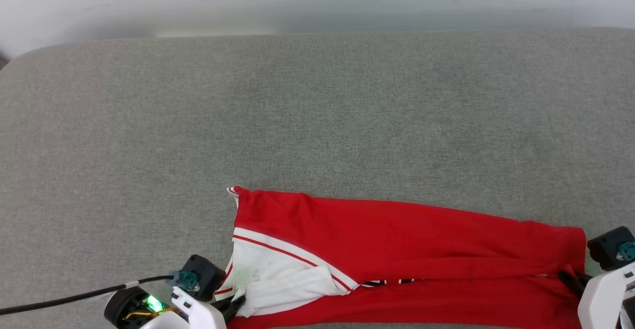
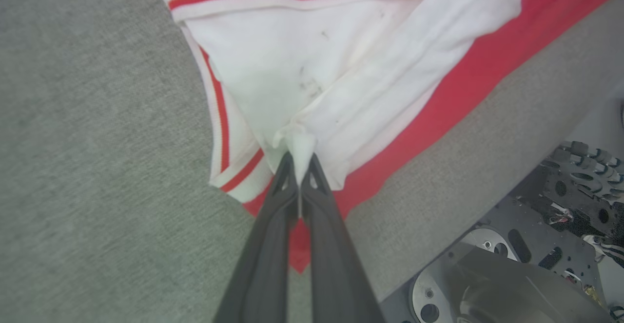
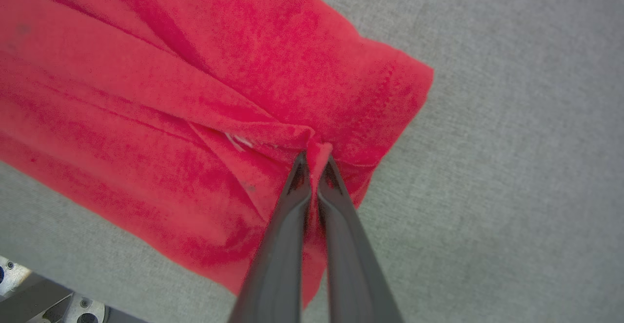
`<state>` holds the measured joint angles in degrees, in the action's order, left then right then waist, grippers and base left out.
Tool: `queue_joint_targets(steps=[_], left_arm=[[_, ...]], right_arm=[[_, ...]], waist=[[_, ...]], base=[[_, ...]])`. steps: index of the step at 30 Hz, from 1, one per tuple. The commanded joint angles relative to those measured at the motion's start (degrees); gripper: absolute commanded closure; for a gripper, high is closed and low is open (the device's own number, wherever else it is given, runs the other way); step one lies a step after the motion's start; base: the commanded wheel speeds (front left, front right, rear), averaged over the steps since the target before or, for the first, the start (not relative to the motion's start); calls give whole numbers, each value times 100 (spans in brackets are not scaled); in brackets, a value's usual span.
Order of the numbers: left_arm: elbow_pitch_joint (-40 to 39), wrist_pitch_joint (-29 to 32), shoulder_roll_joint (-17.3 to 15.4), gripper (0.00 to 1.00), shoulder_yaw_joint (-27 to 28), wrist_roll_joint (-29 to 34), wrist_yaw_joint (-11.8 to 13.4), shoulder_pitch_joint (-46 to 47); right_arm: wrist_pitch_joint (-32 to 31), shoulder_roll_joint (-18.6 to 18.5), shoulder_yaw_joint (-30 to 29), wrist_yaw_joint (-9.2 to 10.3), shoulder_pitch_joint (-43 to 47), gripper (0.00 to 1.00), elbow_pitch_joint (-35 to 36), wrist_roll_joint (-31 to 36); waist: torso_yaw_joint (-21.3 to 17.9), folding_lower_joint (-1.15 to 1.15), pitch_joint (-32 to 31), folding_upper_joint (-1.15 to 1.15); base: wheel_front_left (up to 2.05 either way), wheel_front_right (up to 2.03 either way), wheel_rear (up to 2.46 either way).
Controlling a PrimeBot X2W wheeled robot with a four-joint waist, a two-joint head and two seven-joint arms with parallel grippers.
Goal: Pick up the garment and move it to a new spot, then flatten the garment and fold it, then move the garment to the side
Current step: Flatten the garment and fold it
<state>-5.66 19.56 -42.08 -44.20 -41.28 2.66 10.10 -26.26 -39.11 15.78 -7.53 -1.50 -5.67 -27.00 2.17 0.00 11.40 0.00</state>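
The garment lies as a long band at the near edge of the bench, the left pincer pinching its white end and the right pincer its red end, so both should, I think, move together, with the cloth lightly stretched.

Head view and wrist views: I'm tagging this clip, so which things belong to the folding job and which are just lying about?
Job: red thin-fabric jersey shirt with white striped-trim panels; left gripper, jaws shut on its white fold; right gripper, jaws shut on its red corner.
Not the job: grey woven table cover; black cable; metal robot base.
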Motion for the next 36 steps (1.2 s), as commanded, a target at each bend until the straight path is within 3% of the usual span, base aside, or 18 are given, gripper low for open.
queue_joint_targets(steps=[1,6,8,9,10,11,18,23,29,33,36], left_arm=[[50,-26,36,100,-26,28,-17,53],[405,-175,234,100,-166,148,-140,123],[528,-190,271,86,-232,193,-186,152],[576,-189,285,61,-260,211,-206,176],[622,-228,302,24,-274,263,-206,202],[669,-283,330,0,-266,276,-195,208],[637,-1039,501,0,30,135,-241,179],[479,-1992,562,0,502,93,-25,43],[395,-3196,702,0,1183,-6,322,-251],[233,-3454,939,0,1694,123,477,-468],[-35,-3480,1294,0,2317,362,476,-634]], right_arm=[[-7,12,24,8,-66,100,-30,-51],[43,-39,226,6,-95,100,-136,-72],[74,-54,294,6,-108,100,-152,-122],[98,-39,272,6,-121,67,-180,-152],[92,-2,245,6,-125,0,-227,-201],[126,21,252,6,-134,0,-222,-231],[266,178,-201,6,-65,0,-7,-594],[163,356,-732,6,201,0,393,-861],[-94,917,-1619,6,610,0,909,-1155],[-314,1411,-2243,6,888,0,985,-915],[-461,1861,-2675,6,947,0,887,-667]], waist=[[5,0,9,0],[8,0,15,0],[8,0,13,0],[8,0,14,0],[6,0,1,0],[5,0,-15,0],[16,0,-243,0],[16,0,-388,0],[62,0,-490,0],[98,0,-484,0],[139,0,-430,0]], base=[[0,0,0],[0,0,0],[0,0,0],[0,0,0],[0,0,0],[0,0,0],[0,0,0],[0,0,0],[0,0,0],[0,0,0],[0,0,0]])
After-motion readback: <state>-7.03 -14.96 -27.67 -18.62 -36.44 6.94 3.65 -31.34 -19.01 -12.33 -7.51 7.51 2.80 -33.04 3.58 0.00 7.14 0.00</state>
